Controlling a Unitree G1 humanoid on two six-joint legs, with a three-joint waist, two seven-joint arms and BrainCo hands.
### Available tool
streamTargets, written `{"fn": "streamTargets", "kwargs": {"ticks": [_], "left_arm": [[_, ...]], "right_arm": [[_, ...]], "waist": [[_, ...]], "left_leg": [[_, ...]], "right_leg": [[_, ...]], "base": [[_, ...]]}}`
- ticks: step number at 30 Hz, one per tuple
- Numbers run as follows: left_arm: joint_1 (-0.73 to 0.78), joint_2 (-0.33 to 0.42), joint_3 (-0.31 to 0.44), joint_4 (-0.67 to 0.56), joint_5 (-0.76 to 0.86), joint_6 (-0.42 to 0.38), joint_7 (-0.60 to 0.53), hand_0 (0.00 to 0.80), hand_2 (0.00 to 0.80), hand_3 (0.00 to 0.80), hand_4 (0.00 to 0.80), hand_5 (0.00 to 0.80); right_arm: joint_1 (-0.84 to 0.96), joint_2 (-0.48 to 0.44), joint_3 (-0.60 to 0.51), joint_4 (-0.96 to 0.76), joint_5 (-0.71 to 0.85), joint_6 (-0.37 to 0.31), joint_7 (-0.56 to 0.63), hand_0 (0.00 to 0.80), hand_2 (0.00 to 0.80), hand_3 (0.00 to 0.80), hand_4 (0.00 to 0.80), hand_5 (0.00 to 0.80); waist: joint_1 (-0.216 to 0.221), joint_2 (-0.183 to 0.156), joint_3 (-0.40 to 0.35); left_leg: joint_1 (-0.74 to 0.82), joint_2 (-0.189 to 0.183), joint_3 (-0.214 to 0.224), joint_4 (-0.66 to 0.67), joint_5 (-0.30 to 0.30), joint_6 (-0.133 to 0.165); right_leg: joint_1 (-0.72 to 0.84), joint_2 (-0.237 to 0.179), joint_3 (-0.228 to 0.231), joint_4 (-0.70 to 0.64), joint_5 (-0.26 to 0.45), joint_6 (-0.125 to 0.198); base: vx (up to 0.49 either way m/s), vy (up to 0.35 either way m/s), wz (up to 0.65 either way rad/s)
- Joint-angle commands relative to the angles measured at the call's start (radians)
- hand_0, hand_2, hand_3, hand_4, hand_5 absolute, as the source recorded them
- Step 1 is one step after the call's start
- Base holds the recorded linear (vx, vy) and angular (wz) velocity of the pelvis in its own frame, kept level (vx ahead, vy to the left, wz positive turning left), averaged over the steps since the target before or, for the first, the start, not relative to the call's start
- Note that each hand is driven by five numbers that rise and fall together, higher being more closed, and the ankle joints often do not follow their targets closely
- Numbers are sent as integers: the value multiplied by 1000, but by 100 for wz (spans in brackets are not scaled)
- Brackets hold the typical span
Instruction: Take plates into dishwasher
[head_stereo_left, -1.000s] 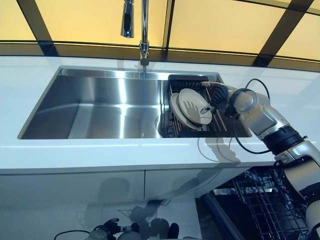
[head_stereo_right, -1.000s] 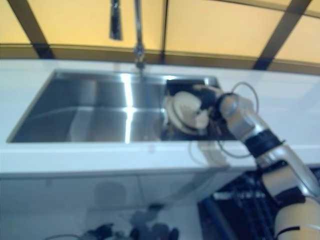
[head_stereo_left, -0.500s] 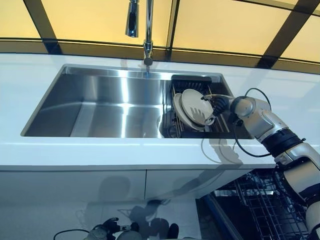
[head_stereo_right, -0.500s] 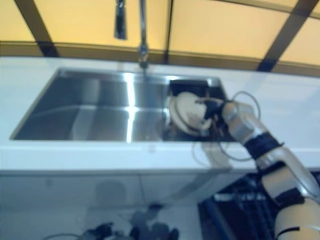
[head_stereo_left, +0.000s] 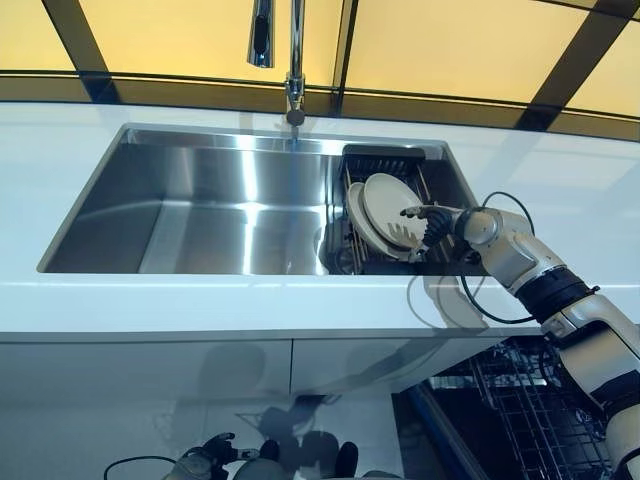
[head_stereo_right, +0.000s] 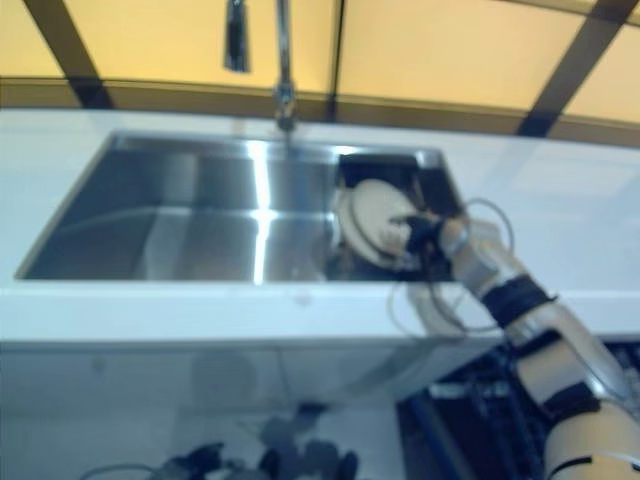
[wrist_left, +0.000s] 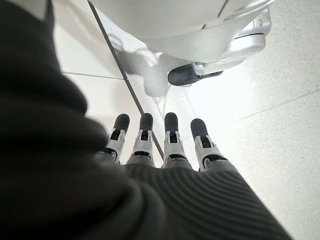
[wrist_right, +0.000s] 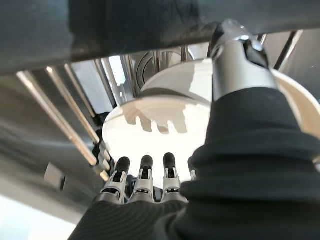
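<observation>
Two white plates (head_stereo_left: 385, 210) stand on edge in dark wire rack (head_stereo_left: 440, 255) at R end of steel sink (head_stereo_left: 200, 205), below tap (head_stereo_left: 290, 60). Right robot hand (head_stereo_left: 428, 218) is at the front plate, fingers (wrist_right: 142, 175) straight toward its face, thumb up beside the rim; no grip seen, contact not confirmable. Left robot hand (wrist_left: 165, 150) low, over floor (wrist_left: 260, 90), fingers extended, holding nothing. Dishwasher basket (head_stereo_left: 530, 410) open below white bench (head_stereo_left: 150, 305), R side; no plates visible in it.
</observation>
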Motion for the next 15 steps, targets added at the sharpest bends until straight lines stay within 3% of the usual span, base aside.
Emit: {"fn": "streamTargets", "kwargs": {"ticks": [1,15], "left_arm": [[-35,15,7,24,67,2,-11,0,0,0,0,0],[-56,9,-19,27,72,-4,-12,0,0,0,0,0]], "right_arm": [[-44,4,23,24,-45,12,-23,0,0,0,0,0],[-81,74,27,110,-84,13,-148,0,0,0,0,0]], "waist": [[6,-29,4],[7,-8,26]], "left_leg": [[-40,-53,73,28,-11,53],[-71,-41,82,58,-9,45]], "right_leg": [[14,-9,32,45,-41,31],[-2,4,40,50,-44,15]], "base": [[-2,-56,1],[-7,-61,1]]}}
